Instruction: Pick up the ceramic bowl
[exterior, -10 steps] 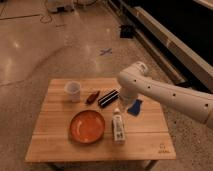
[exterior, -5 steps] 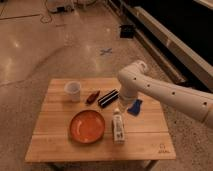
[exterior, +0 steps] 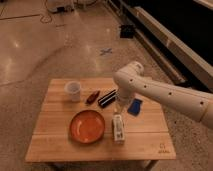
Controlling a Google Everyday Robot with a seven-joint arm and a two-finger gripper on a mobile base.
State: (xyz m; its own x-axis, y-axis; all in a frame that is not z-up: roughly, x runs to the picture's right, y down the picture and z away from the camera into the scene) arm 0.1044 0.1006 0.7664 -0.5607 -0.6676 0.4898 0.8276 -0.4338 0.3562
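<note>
The ceramic bowl [exterior: 86,126] is a wide, shallow orange-red dish lying on the front middle of the wooden table [exterior: 55,145]. My white arm reaches in from the right and bends down over the table's centre. The gripper [exterior: 119,108] hangs at its end, just right of and behind the bowl and above a white bottle. It is apart from the bowl and most likely holds something that I can't see clearly.
A white cup [exterior: 73,90] stands at the back left. A small red-brown item [exterior: 91,97] and a black bar [exterior: 106,98] lie behind the bowl. A white bottle [exterior: 118,128] lies to the bowl's right, and a blue packet [exterior: 134,106] lies further right.
</note>
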